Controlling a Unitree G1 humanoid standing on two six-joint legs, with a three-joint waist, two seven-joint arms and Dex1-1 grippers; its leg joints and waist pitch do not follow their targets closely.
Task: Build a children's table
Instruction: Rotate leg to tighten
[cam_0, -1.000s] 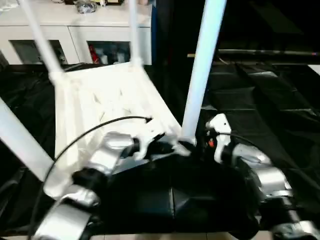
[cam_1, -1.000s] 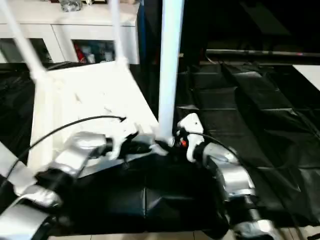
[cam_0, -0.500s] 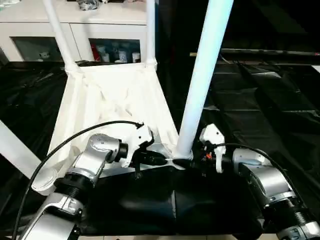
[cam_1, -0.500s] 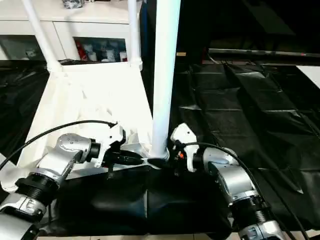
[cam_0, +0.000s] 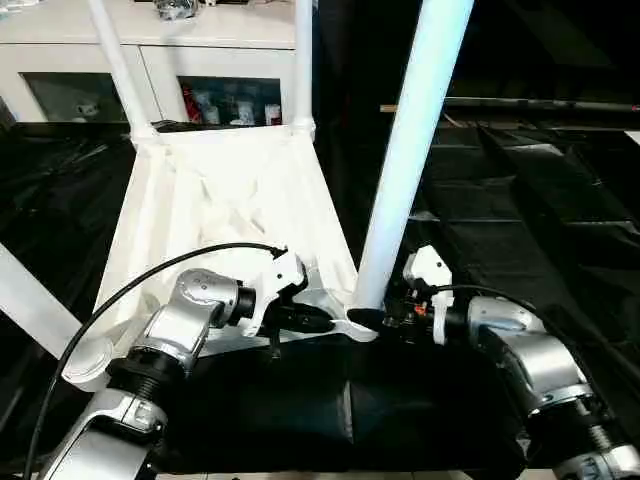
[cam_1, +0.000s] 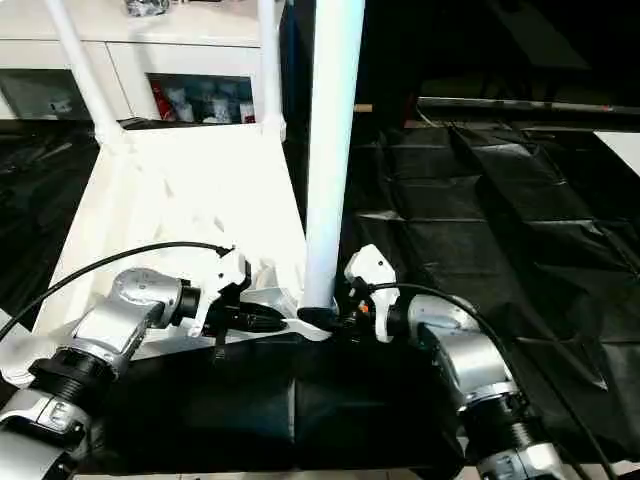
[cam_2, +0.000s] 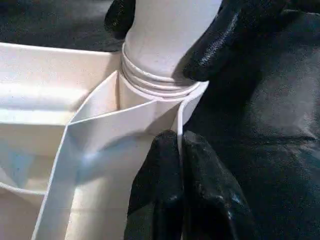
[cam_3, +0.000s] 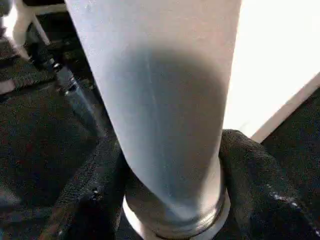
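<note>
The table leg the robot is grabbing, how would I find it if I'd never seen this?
Find the upside-down white table top on the black sheet. Four white legs rise from its corners. Pick the leg at the near corner with black fingers either side of its base.

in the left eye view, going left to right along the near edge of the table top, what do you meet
Left pincer at the table top rim → near leg standing in its corner socket → right pincer around the leg's base.
</note>
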